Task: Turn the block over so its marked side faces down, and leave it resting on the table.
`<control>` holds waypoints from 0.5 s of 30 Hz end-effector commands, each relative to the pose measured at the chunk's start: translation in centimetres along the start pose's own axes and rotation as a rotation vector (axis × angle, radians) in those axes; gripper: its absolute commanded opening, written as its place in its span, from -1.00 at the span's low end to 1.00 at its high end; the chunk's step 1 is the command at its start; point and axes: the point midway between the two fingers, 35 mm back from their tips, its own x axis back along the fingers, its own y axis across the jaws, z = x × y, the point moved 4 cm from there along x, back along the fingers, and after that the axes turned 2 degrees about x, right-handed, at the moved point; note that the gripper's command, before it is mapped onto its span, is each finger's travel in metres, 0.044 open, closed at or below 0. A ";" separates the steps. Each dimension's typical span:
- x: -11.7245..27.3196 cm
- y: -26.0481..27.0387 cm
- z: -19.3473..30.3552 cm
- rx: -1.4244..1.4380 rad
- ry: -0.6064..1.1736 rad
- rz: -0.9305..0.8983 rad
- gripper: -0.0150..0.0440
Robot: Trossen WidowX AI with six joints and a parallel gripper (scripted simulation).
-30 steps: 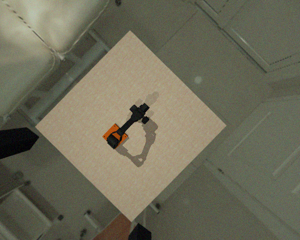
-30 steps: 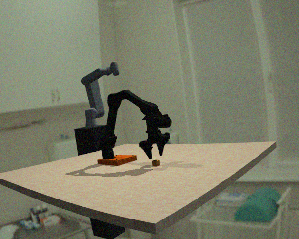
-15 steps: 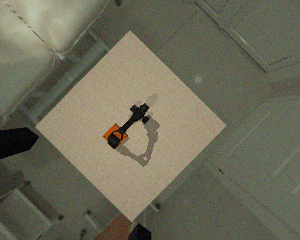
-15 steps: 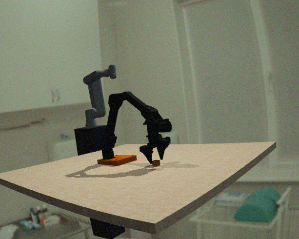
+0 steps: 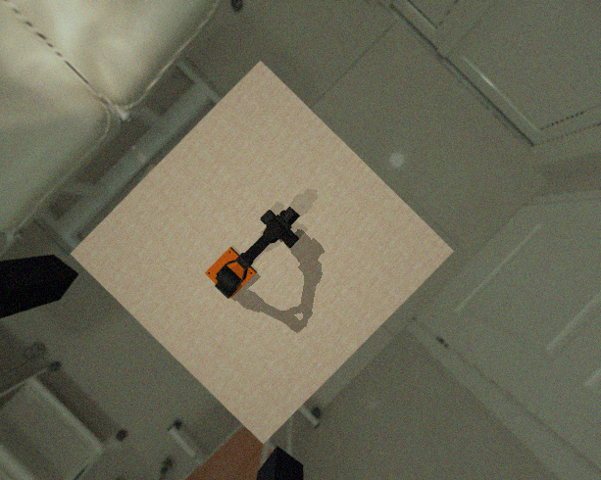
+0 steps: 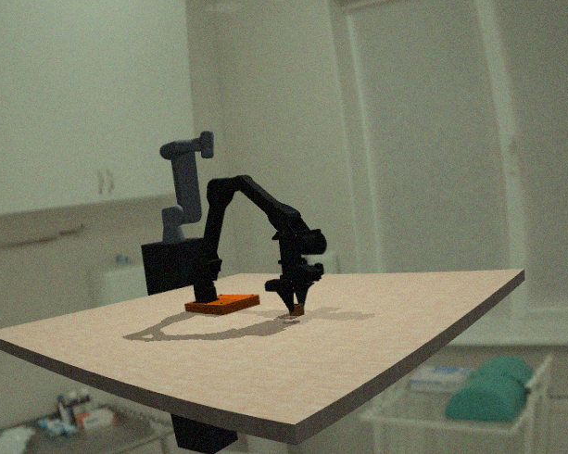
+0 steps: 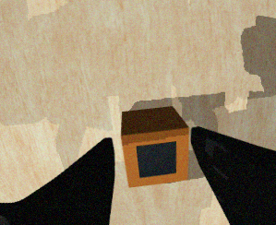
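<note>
Near table edge: the table (image 6: 284, 383) ended in a thin dark-sided rim closest to the exterior camera, with a wide stretch of pale top between that rim and the arm's shadow
Block: the block (image 7: 155, 157) sat flat on the table near the middle, well apart from all four edges; its dark blue square faced up toward the wrist camera, framed in orange, with one brown side showing
Gripper: the gripper (image 7: 152, 134) pointed straight down over the block, fingers about half closed, one on each side; the right finger looked to meet the block's side, a thin sliver of table showed at the left, and whether it truly gripped could not be told
Fingertips: down at table level in the exterior view, the block (image 6: 297, 309) just showing between them
Top view: the gripper (image 5: 281, 223) hid the block
Base plate: the orange base plate (image 6: 223, 303) lay behind and to the left, near the block but apart from it
Arm: the black arm (image 6: 263, 201) arched from the plate over to the block
Far edge: bare table top ran on behind the arm to the far rim
Beyond: a grey arm (image 6: 185, 181) stood past that rim
</note>
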 end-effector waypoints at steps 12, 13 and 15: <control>-0.1 0.0 0.1 -0.004 0.003 0.003 -0.41; -0.1 0.0 0.1 -0.004 0.003 0.003 -0.43; -0.1 0.0 0.1 -0.004 0.003 0.003 -0.47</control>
